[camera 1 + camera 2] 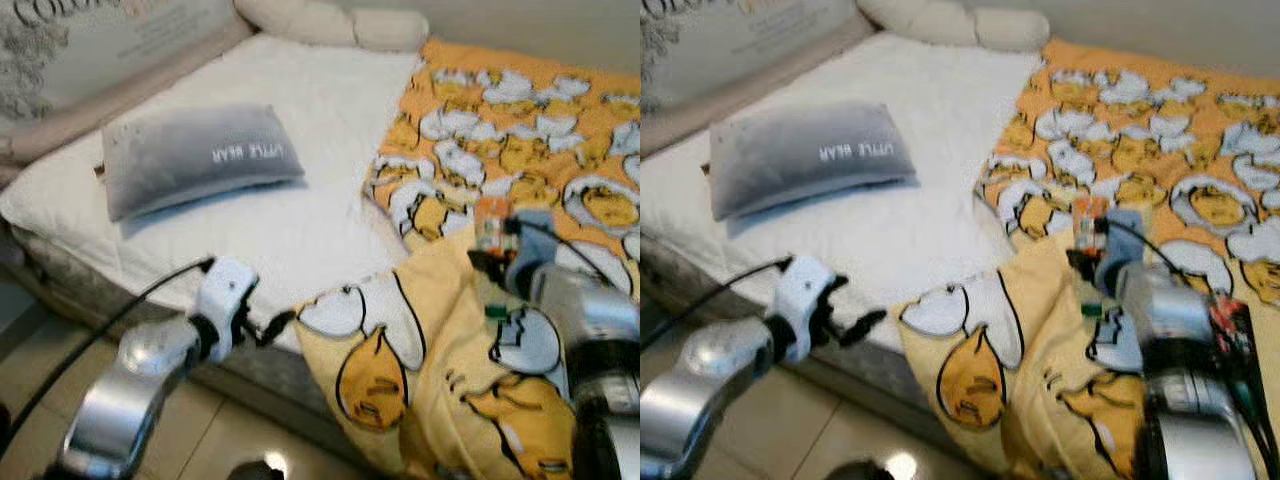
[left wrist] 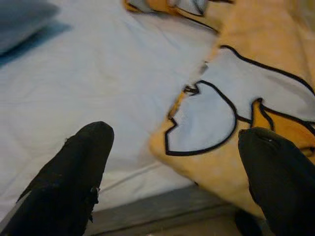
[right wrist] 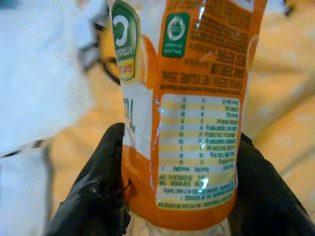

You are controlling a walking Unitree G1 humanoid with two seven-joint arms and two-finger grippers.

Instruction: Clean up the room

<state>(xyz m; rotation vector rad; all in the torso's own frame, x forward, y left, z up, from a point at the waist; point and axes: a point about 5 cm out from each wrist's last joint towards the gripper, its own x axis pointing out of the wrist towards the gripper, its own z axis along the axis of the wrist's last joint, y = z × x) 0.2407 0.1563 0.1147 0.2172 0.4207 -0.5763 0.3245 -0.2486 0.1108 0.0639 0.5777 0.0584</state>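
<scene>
An orange-labelled plastic bottle (image 3: 187,123) stands between the black fingers (image 3: 98,187) of my right gripper (image 3: 178,145), which is shut on it. In the head views that bottle (image 1: 491,222) is held just above the yellow blanket (image 1: 520,150) printed with egg figures, which covers the right part of the bed. My left gripper (image 1: 272,326) hovers open at the bed's front edge, its fingers (image 2: 74,167) spread before the blanket's hanging corner (image 2: 206,118).
A grey pillow (image 1: 195,160) lies on the white sheet (image 1: 300,220). A large printed cushion (image 1: 90,40) and a cream bolster (image 1: 330,22) sit at the bed's head. Beige floor tiles (image 1: 200,430) run below the bed's front edge.
</scene>
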